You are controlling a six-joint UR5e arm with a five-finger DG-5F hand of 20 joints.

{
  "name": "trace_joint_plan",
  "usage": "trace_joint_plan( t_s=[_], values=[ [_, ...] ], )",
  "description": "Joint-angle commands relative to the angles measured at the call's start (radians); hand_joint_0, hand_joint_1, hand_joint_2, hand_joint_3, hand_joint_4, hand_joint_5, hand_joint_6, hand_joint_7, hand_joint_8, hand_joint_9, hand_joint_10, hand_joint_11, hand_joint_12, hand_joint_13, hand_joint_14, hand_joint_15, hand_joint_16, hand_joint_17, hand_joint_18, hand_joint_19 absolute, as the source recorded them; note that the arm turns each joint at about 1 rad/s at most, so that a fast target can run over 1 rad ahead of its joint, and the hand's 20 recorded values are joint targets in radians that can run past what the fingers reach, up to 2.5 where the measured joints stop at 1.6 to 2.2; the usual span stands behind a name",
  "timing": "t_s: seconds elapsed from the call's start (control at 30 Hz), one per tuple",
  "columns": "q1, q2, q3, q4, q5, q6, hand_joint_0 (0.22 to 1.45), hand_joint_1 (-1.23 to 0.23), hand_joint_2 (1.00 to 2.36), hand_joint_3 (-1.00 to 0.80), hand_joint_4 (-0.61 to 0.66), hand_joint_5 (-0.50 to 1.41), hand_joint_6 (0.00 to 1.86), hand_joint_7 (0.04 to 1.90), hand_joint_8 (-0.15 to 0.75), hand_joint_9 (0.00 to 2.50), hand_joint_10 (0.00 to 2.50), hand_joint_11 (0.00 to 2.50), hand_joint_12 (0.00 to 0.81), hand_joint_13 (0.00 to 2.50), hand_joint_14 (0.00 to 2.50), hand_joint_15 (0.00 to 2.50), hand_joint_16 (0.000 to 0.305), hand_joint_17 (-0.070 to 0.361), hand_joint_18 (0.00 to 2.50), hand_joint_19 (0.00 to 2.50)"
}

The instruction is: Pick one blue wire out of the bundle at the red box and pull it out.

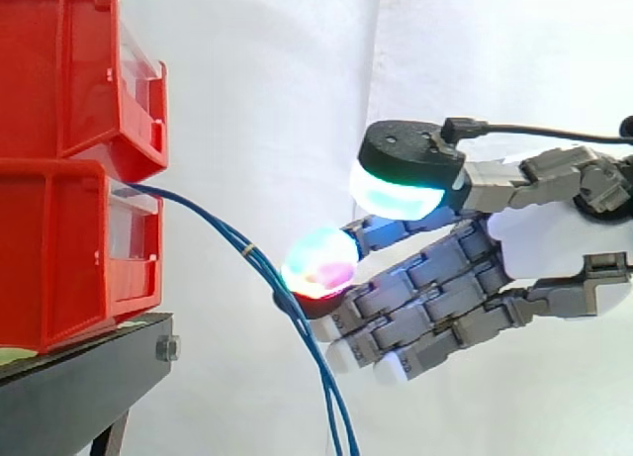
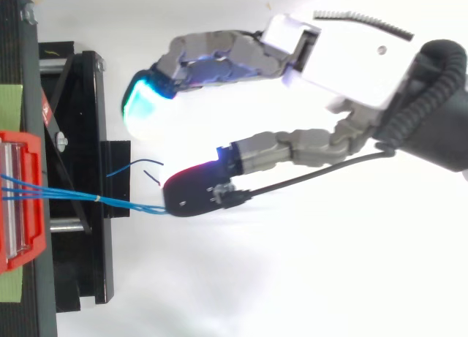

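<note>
Blue wires (image 1: 247,248), thin and bound by a pale tie (image 1: 249,247), are seen drooping from the lower red bin (image 1: 59,258). Hand (image 1: 534,243) is held spread, one glowing fingertip (image 1: 318,263) behind the bundle.

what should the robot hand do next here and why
Probably move the hand over to the wires, then bring the thumb down toward the glowing fingertip to pinch one wire: the robot hand is open, that fingertip is still apart from the blue wire bundle, and the thumb is apart above it.
</note>
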Motion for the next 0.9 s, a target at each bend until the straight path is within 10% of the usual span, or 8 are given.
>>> trace_joint_plan(
  t_s=[0.0, 0.87],
  values=[
    [0.003, -0.013, 0.018, 0.010, 0.000, -0.008, 0.53, -0.68, 1.00, -0.49, 0.31, -0.15, 0.50, 0.88, 0.281, 0.69, 0.00, 0.08, 0.378, 0.55, 0.01, 0.16, 0.050, 0.111, 0.42, 0.39],
    [0.055, -0.059, 0.018, 0.077, -0.002, -0.041, 0.54, -0.68, 1.00, -0.49, 0.32, -0.15, 0.50, 0.89, 0.284, 0.70, 0.00, 0.09, 0.379, 0.57, 0.01, 0.17, 0.049, 0.110, 0.44, 0.40]
  ],
)
